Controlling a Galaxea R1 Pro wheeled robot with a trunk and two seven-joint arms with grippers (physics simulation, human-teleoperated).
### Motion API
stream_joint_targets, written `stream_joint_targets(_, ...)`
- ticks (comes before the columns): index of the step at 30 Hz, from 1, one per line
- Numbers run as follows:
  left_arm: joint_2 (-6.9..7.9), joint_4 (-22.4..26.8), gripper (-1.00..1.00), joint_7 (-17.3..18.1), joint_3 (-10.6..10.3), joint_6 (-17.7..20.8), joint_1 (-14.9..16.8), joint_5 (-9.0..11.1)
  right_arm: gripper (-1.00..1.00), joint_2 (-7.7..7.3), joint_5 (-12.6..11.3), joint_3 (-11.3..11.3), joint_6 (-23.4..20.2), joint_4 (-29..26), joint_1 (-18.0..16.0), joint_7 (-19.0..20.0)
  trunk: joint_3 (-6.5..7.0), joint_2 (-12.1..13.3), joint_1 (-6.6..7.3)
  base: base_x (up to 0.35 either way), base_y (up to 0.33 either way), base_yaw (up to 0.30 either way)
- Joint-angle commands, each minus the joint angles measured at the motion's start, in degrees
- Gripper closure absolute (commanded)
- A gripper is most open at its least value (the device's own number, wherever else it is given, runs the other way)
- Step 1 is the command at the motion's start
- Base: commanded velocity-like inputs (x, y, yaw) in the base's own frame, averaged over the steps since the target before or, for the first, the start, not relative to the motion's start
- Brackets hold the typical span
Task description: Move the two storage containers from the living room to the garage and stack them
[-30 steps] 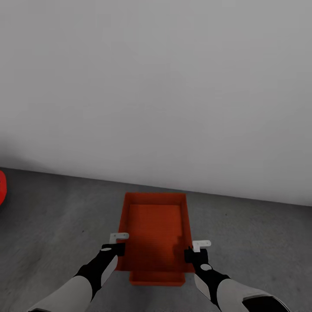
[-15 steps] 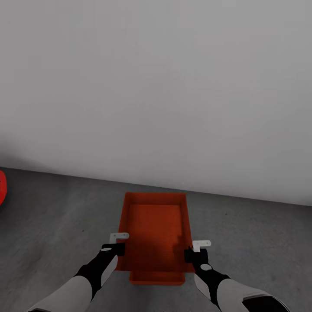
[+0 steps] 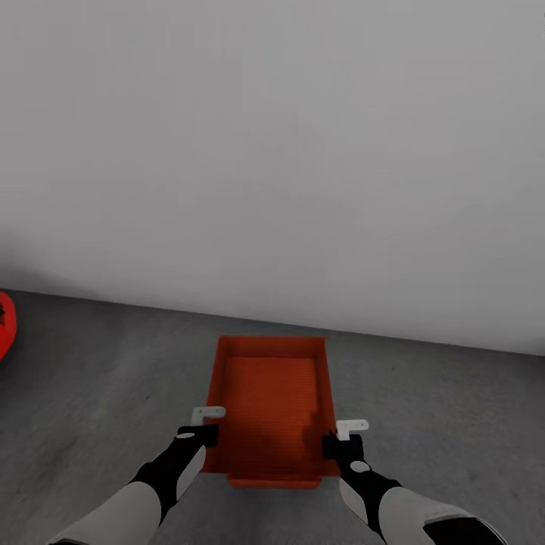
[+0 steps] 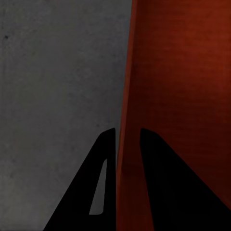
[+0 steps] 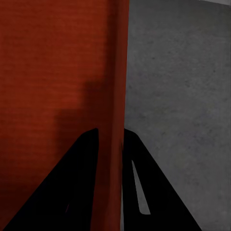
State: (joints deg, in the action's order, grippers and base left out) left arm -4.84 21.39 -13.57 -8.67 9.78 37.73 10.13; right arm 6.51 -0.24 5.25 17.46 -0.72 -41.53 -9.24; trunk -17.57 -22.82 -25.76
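At far left on the rough dark grey concrete floor (image 3: pixel 91 363), a red rounded object (image 3: pixel 4 324) pokes in at the frame edge, well apart from everything else. Rightward, the left gripper (image 3: pixel 204 428) pinches the left wall of the orange-red rectangular storage container (image 3: pixel 272 393); a second container's edge (image 3: pixel 274 482) peeks from beneath it. The right gripper (image 3: pixel 341 437) clamps the right wall. Bare floor lies either side; a plain white-grey wall (image 3: pixel 272 151) stands close beyond.

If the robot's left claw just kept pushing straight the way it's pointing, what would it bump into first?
The left gripper already straddles the side wall of the upper storage container, so it would slide further down that wall. Beyond it lies the concrete floor; how far is unclear.
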Motion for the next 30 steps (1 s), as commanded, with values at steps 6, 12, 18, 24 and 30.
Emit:
stream_joint_targets(6,0.09,1.91,1.0,-0.76,2.6,0.24,0.06,-0.37,1.0,-0.33,-1.03,-2.97,0.21,0.19,-0.01,-0.25,-0.11,-0.11,-0.03,-0.003,0.0,0.0)
stream_joint_targets(12,0.05,1.92,1.0,-0.76,2.53,0.24,0.06,-0.37,1.0,-0.28,-0.99,-2.97,0.22,0.19,0.01,-0.31,-0.11,-0.11,-0.03,0.0,0.0,0.0)
stream_joint_targets(18,0.04,1.91,1.0,-0.76,2.46,0.24,0.06,-0.37,1.0,-0.27,-0.99,-2.97,0.22,0.19,-0.01,-0.28,-0.11,-0.11,-0.03,0.0,0.0,0.0)
stream_joint_targets(24,0.02,1.9,1.0,-0.76,2.43,0.24,0.06,-0.36,1.0,-0.27,-0.99,-2.97,0.21,0.19,0.0,-0.31,-0.11,-0.11,-0.03,0.0,0.0,0.0)
stream_joint_targets(30,0.01,1.9,1.0,-0.76,2.43,0.24,0.06,-0.37,1.0,-0.27,-1.0,-2.97,0.22,0.19,0.01,-0.31,-0.47,-0.91,-0.46,0.0,0.0,0.0)
